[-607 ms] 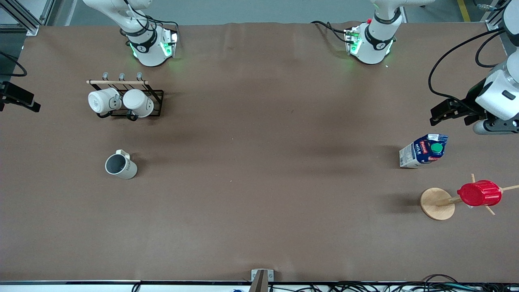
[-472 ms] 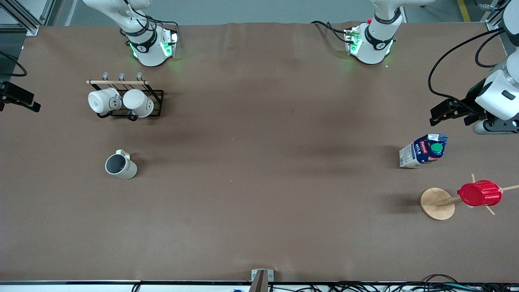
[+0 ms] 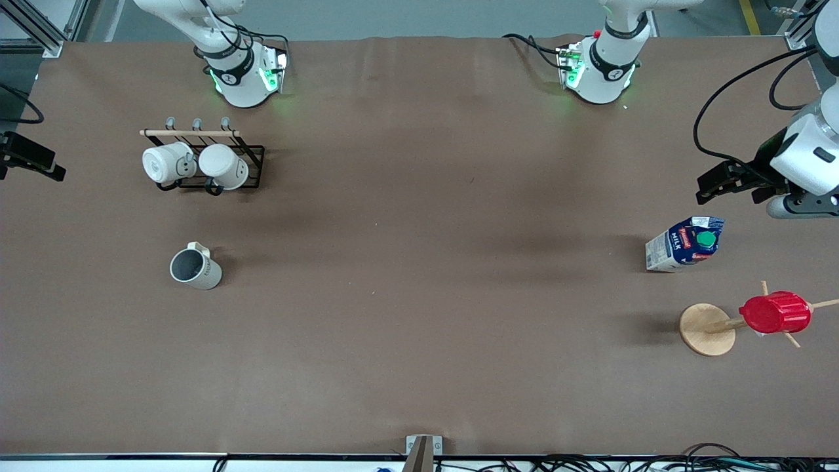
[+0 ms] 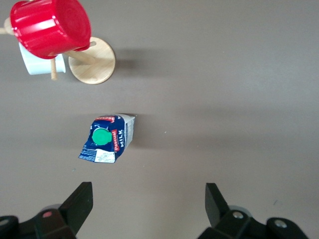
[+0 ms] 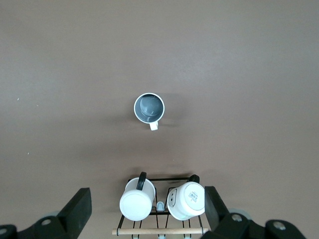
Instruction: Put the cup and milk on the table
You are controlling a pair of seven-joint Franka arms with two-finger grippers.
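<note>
Brown table [image 3: 419, 314] below me; both my grippers [image 4: 148, 204] [image 5: 147, 206] hang open and empty; dropping carelessly, my left could topple the milk [image 3: 685, 244], my right the cup [image 3: 195, 267].

Matte brown table [image 3: 419, 295]; off-white cup [image 3: 195, 267], grey inside; blue-and-white milk [image 3: 685, 244], red label, green cap; red ribbed cup [image 3: 775, 313]; white mugs [image 3: 196, 165], black rack [image 3: 252, 167].
</note>
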